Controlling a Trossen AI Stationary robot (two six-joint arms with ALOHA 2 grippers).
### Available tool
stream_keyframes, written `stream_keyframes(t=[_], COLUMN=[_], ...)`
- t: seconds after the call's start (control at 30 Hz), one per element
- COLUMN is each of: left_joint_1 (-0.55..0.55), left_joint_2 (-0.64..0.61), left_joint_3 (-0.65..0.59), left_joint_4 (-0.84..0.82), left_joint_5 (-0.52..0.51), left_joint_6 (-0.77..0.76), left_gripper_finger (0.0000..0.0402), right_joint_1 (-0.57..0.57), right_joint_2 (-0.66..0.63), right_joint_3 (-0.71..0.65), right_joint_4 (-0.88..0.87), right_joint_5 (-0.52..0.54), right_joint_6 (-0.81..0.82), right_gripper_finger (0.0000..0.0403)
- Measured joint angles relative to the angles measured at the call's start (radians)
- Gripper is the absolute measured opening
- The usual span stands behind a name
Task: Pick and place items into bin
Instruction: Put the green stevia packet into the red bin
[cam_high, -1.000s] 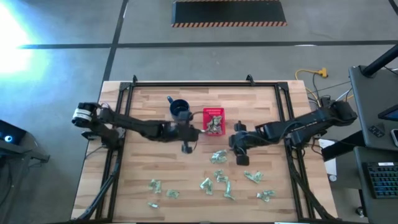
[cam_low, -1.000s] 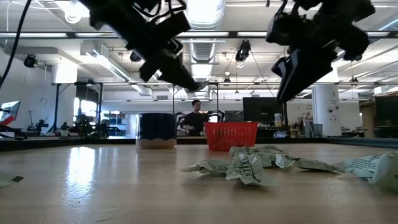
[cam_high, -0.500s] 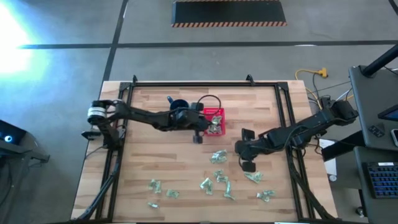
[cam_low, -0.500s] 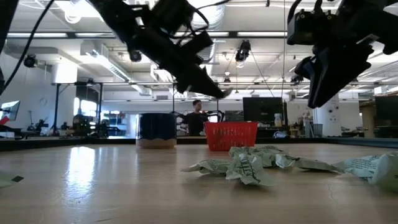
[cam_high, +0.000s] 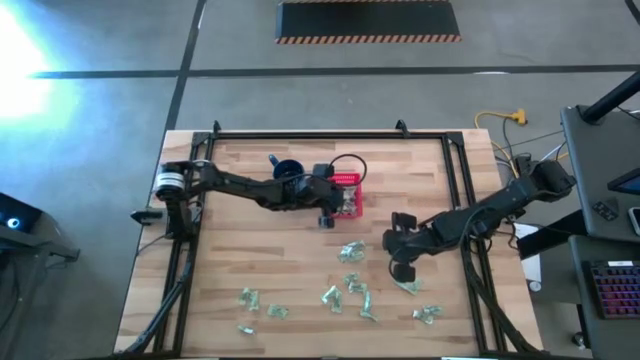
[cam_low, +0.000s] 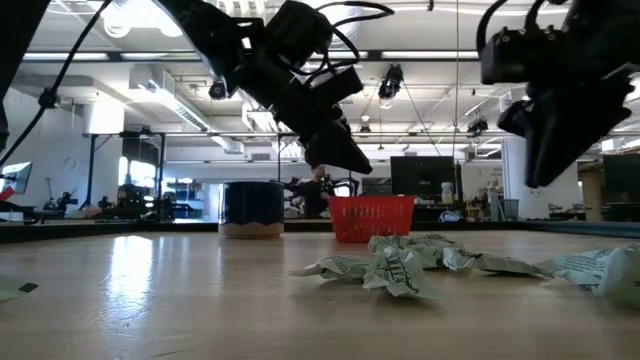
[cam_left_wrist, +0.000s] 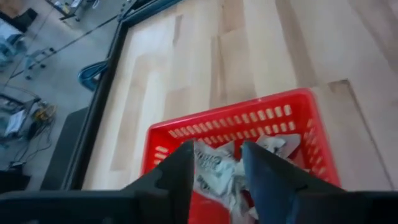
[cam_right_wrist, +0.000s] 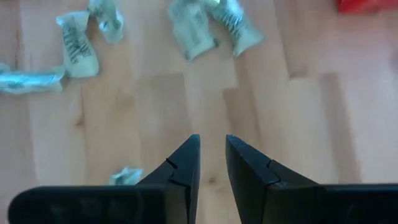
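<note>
The red bin (cam_high: 346, 181) (cam_low: 371, 217) stands on the table's far middle part with wrinkled pale items (cam_left_wrist: 219, 169) inside it. My left gripper (cam_high: 333, 203) (cam_left_wrist: 217, 152) hangs open above the items in the bin, with nothing between its fingers. More pale green items (cam_high: 350, 252) (cam_low: 395, 266) lie scattered on the near half of the table. My right gripper (cam_high: 401, 268) (cam_right_wrist: 212, 142) hovers over bare wood among them, fingers pointing down with a narrow gap and nothing in it. One small item (cam_right_wrist: 127, 176) lies beside its fingers, and others (cam_right_wrist: 193, 30) lie farther off.
A dark blue mug (cam_high: 287, 172) (cam_low: 251, 208) stands just left of the bin. A black frame (cam_high: 300, 136) runs around the table. Items lie at the near left (cam_high: 250, 298), near middle (cam_high: 352, 296) and near right (cam_high: 428, 314). Bare wood shows between the clusters.
My left gripper has gone toward the table's right and far side, over the bin; the pale piece seen at its fingertips no longer shows there. My right gripper has moved toward the near edge and lower, over the scattered items.
</note>
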Motion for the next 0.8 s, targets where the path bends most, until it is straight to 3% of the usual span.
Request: stream_keyframes(t=[0.13,0.37,0.63,0.8], left_joint_1=[0.0,-0.003,-0.008,-0.011], left_joint_2=[-0.032,-0.067,-0.081,-0.096], left_joint_3=[0.0,-0.005,-0.016,-0.026], left_joint_4=[-0.051,-0.118,-0.125,-0.127], left_joint_5=[-0.012,-0.013,-0.013,-0.012], left_joint_6=[-0.001,-0.012,-0.028,-0.029], left_gripper_finger=[0.015,0.0155,0.0155,0.0155], right_joint_1=[0.059,0.22,0.378,0.397], right_joint_2=[0.0,0.0,0.001,0.001], right_joint_3=[-0.023,-0.029,-0.061,-0.083], right_joint_4=[0.001,0.071,0.154,0.154], right_joint_5=[-0.071,-0.073,0.16,0.192], right_joint_6=[0.115,0.294,0.356,0.376], right_gripper_finger=[0.0068,0.0068,0.0071,0.0099])
